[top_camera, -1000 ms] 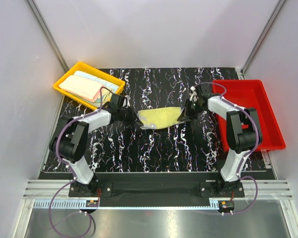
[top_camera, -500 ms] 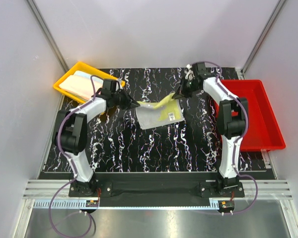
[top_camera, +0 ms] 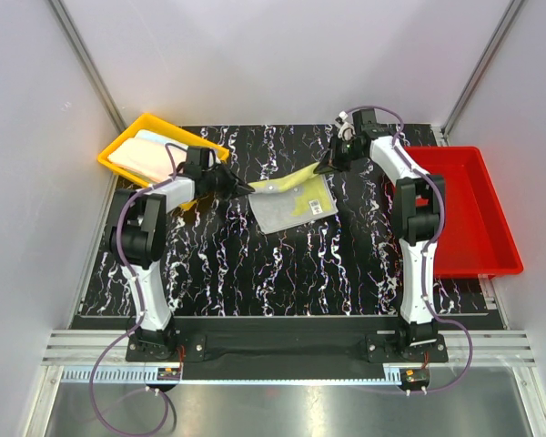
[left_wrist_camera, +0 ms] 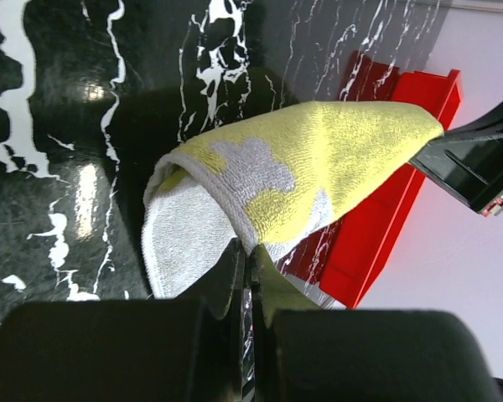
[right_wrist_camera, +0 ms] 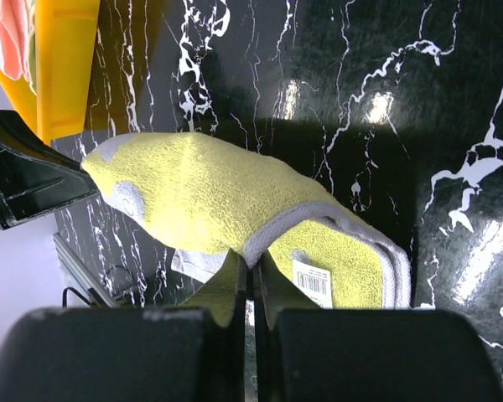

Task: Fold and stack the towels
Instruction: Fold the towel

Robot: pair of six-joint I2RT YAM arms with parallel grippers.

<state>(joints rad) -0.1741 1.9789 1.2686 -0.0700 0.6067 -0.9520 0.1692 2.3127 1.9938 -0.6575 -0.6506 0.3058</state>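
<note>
Left gripper [top_camera: 243, 188] and right gripper [top_camera: 325, 169] each pinch a towel [top_camera: 296, 205] corner taut (to fold it flat, likely).

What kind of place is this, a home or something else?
Probably a lab test cell: plain white walls enclose a black marbled table, the left arm and right arm are bolted at its near edge, and a yellow bin and red bin flank the towel.

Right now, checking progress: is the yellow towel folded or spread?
Partly folded: yellow towel doubled over, pinched by left gripper and right gripper.
</note>
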